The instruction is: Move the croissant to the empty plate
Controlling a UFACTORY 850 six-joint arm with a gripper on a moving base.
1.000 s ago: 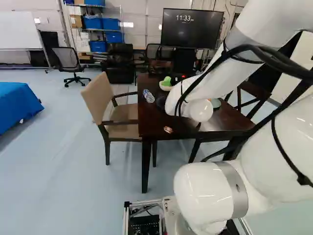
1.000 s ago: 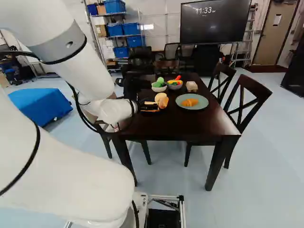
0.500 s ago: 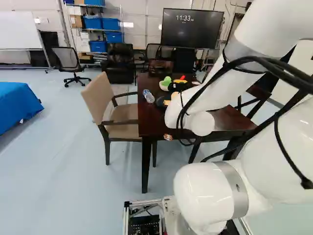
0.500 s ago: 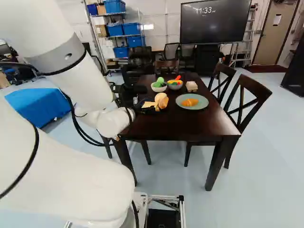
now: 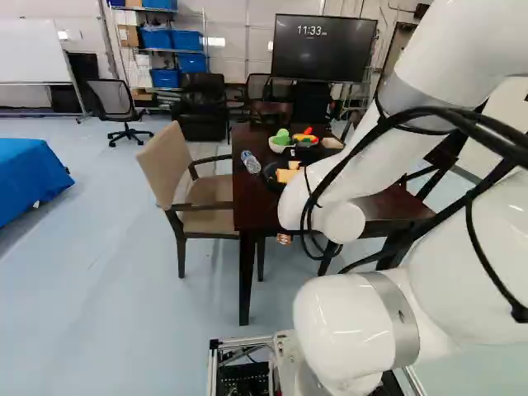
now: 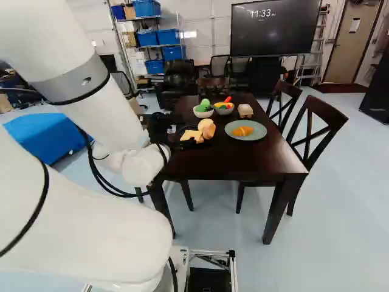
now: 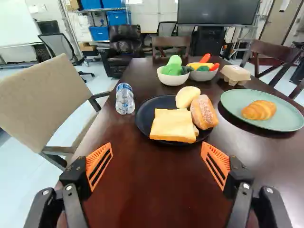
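Note:
In the right base view my gripper (image 6: 159,126) shows as a dark shape at the table's left side. The wrist view shows the gripper (image 7: 156,147) open over the near part of the table, nothing between its fingers. The croissant (image 7: 259,109) lies on the green plate (image 7: 233,103), ahead and to one side of the gripper. Directly ahead is the black plate (image 7: 144,124), holding a bread slice (image 7: 173,124), a sprinkled roll (image 7: 204,112) and a pale bun (image 7: 187,96). Both visible plates carry food.
Past the black plate stand two bowls (image 7: 172,80) of toy vegetables and a small carton (image 7: 235,74). A water bottle (image 7: 125,99) is beside that plate. A beige chair (image 5: 186,177) stands at one side of the table (image 6: 243,161), dark chairs (image 6: 316,131) opposite.
My arm has shifted left and back in the right base view, uncovering the bread on the black plate. In the left base view the second bowl has come into sight. The base has stayed put.

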